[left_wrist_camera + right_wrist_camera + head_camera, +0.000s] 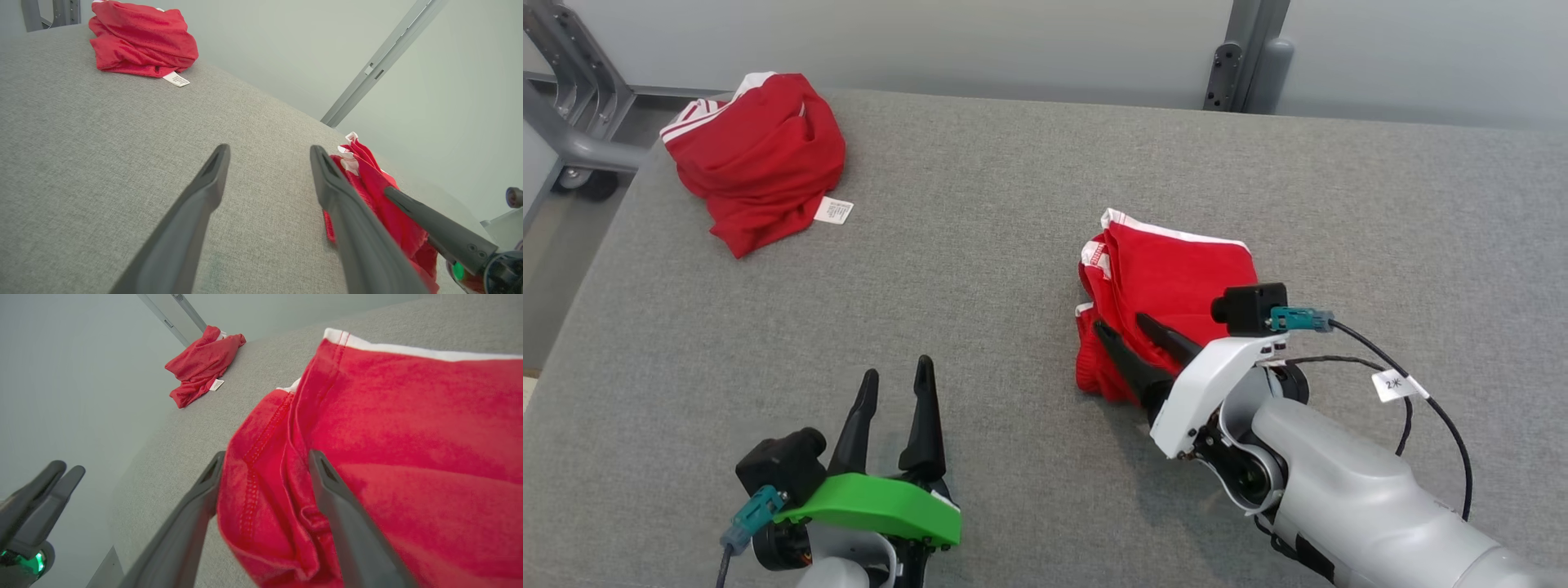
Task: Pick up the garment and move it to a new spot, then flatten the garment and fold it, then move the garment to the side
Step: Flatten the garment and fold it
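Between parted fingers point(192, 510) of right hand point(267, 454): fold of red garment point(408, 437); left hand point(898, 369) spread.

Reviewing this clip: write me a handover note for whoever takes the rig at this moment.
Left gripper: open, empty, above the grey table.
Right gripper: open, fingers astride a fold at the near edge of the folded red garment, not clamped.
Second red garment: crumpled at the table's far left corner, white label showing.
Done: near garment looks folded.
Left: moving it aside, if this is not its final spot; the crumpled one looks untouched.
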